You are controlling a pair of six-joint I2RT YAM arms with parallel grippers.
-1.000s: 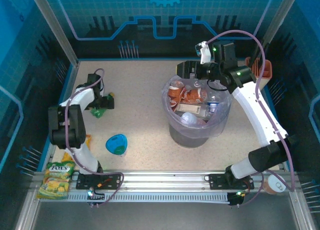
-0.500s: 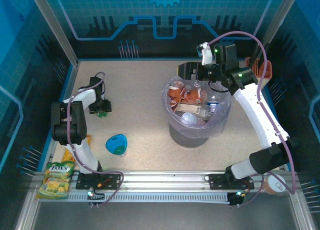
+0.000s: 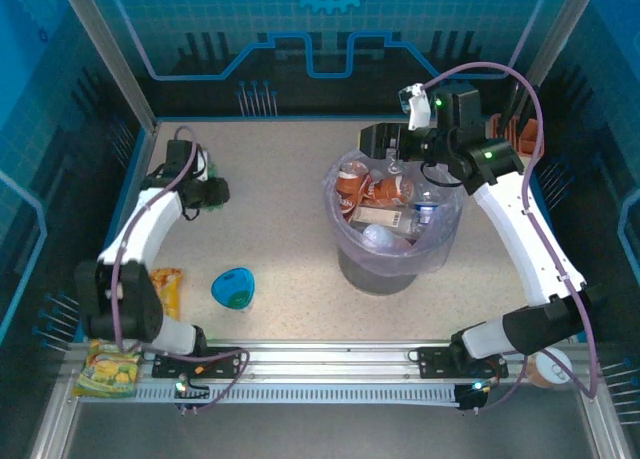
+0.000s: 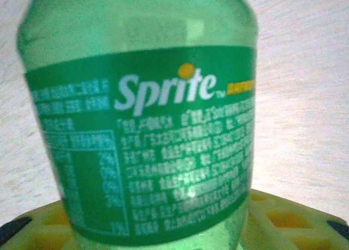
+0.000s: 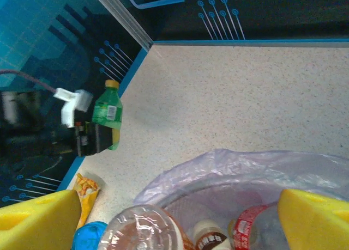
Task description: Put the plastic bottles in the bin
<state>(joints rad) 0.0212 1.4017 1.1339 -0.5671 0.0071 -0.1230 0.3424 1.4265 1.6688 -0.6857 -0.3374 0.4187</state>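
Note:
A green Sprite bottle (image 4: pixel 142 125) with a yellow cap stands between the yellow fingers (image 4: pixel 289 223) of my left gripper (image 3: pixel 205 192), which is shut on its lower body. In the right wrist view that bottle (image 5: pixel 107 113) is held upright near the table's far left edge. The bin (image 3: pixel 372 275), a grey bucket with a pale lilac liner, stands right of centre and holds several plastic bottles (image 3: pixel 385 201) with red, brown and white labels. My right gripper (image 5: pixel 174 223) hangs open over the bin's far rim with nothing between its pads.
A small blue bowl (image 3: pixel 233 287) sits on the table in front of the left arm. Yellow snack packets lie at the left edge (image 3: pixel 165 289) and near corner (image 3: pixel 108 367). An orange and beige knife block (image 3: pixel 527 134) stands at the far right.
My left gripper has closed on the green bottle and carried it up. The right gripper has barely moved above the bin.

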